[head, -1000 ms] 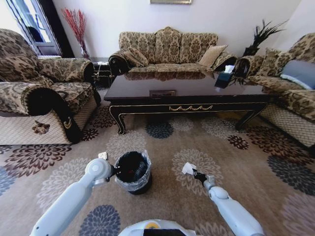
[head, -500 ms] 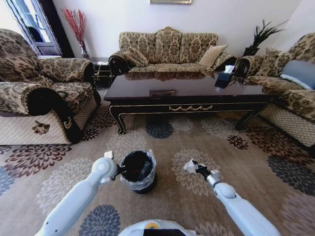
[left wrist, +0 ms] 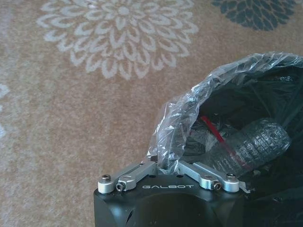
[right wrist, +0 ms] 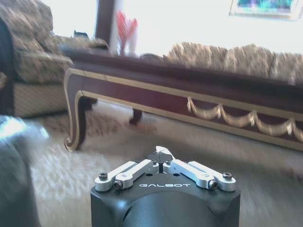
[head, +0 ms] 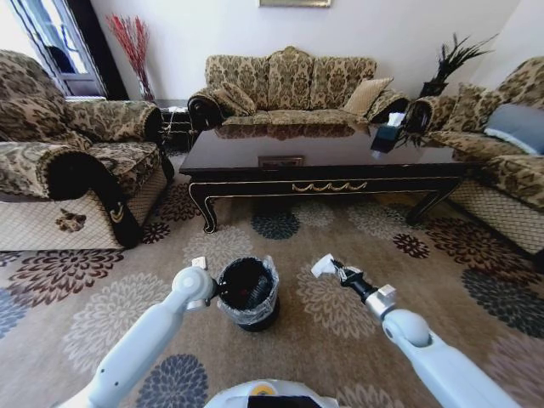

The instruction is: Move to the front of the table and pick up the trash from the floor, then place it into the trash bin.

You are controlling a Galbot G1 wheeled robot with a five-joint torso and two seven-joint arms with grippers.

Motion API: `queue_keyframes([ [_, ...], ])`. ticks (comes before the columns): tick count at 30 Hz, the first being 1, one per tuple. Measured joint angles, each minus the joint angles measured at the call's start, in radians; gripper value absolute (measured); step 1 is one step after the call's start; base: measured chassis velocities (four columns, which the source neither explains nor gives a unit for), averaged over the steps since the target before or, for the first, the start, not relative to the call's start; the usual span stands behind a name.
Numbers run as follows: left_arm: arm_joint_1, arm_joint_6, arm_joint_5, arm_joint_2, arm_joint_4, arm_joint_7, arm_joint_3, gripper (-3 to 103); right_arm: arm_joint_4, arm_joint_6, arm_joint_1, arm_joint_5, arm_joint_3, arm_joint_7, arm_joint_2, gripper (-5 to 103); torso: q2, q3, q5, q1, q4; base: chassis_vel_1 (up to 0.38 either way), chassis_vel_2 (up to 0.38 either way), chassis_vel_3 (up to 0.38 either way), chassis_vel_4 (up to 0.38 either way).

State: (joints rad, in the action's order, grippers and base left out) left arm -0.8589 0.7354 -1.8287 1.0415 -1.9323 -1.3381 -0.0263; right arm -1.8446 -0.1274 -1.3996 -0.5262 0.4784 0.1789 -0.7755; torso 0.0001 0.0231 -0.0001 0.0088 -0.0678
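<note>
White paper wad [head: 324, 266] pinched in right gripper [head: 333, 272] jaws; left gripper [left wrist: 164, 165] jaws clamp bin [head: 247, 293] liner.

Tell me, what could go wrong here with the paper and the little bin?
The right tool holds the paper wad beside the trash bin, not over it; if the wad slips out now, it would likely land on the carpet. The left tool grips only the thin bag liner at the rim; a pull might tear it or tip the bin, spilling the bottle inside.
</note>
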Motion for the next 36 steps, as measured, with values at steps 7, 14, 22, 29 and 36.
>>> queue_keyframes([
  [7,0.046,0.000,0.019,0.046,0.043,-0.008,0.059,0,-0.215,0.034,-0.082,-0.019,0.082,-0.007,0.022,0,0.000,0.000,0.0000,0.000,0.0002,0.000,0.000,0.000,0.000],
  [14,0.127,0.000,0.024,0.101,0.092,-0.027,0.126,0,-0.386,0.057,-0.158,-0.027,0.133,-0.010,0.030,0,0.000,0.000,0.0001,0.000,-0.0002,0.000,0.000,0.000,0.000],
  [22,0.190,-0.002,0.025,0.156,0.133,-0.041,0.203,0,-0.444,0.063,-0.209,-0.014,0.145,-0.006,0.018,0,0.000,0.000,0.0002,0.000,-0.0002,0.000,0.000,0.000,0.000],
  [29,0.216,-0.003,0.043,0.212,0.183,-0.048,0.271,0,-0.472,0.063,-0.240,0.002,0.136,0.000,-0.001,0,0.000,0.000,0.0002,0.000,0.0000,0.000,0.000,0.000,0.000],
  [36,0.241,-0.003,0.055,0.265,0.230,-0.050,0.306,0,-0.512,0.064,-0.272,0.005,0.143,0.006,-0.001,0,0.000,0.000,0.0002,0.000,0.0000,0.000,0.000,0.000,0.000],
])
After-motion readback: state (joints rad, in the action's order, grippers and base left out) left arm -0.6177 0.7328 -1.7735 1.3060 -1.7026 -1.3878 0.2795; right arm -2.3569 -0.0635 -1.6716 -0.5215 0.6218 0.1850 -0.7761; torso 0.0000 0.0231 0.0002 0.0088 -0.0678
